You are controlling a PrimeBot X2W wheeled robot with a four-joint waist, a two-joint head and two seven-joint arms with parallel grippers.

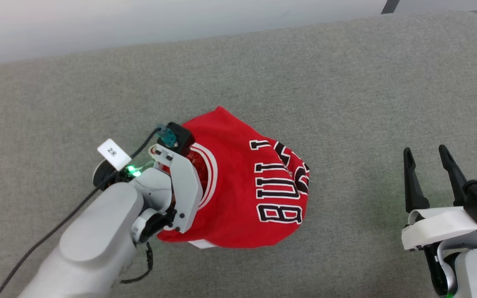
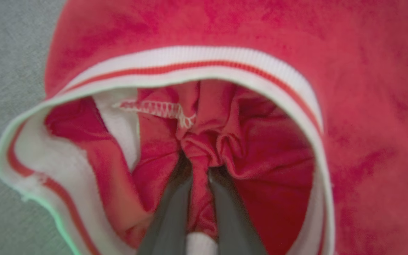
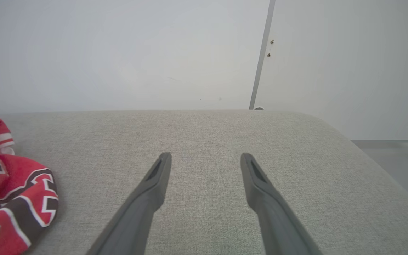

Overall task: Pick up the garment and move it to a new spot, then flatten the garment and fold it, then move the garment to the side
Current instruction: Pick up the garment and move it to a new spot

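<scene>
The garment (image 1: 246,186), a red jersey with black white-outlined lettering, hangs bunched in a heap over the grey surface at the middle of the head view. My left gripper (image 2: 198,166) reaches into its striped neck opening (image 2: 190,69) and is shut on a fold of red cloth pinched between the two dark fingers (image 2: 170,212). In the head view the left wrist (image 1: 176,178) covers the garment's left side. My right gripper (image 1: 427,155) stands open at the lower right, well apart from the garment (image 3: 9,191), which lies to its left in the right wrist view.
A wide grey fabric surface (image 1: 346,103) carries everything, with its rounded far right corner (image 3: 331,124) near a white wall (image 3: 119,53). A black cable (image 1: 56,223) trails from the left arm. Floor shows beyond the surface's right edge (image 3: 395,156).
</scene>
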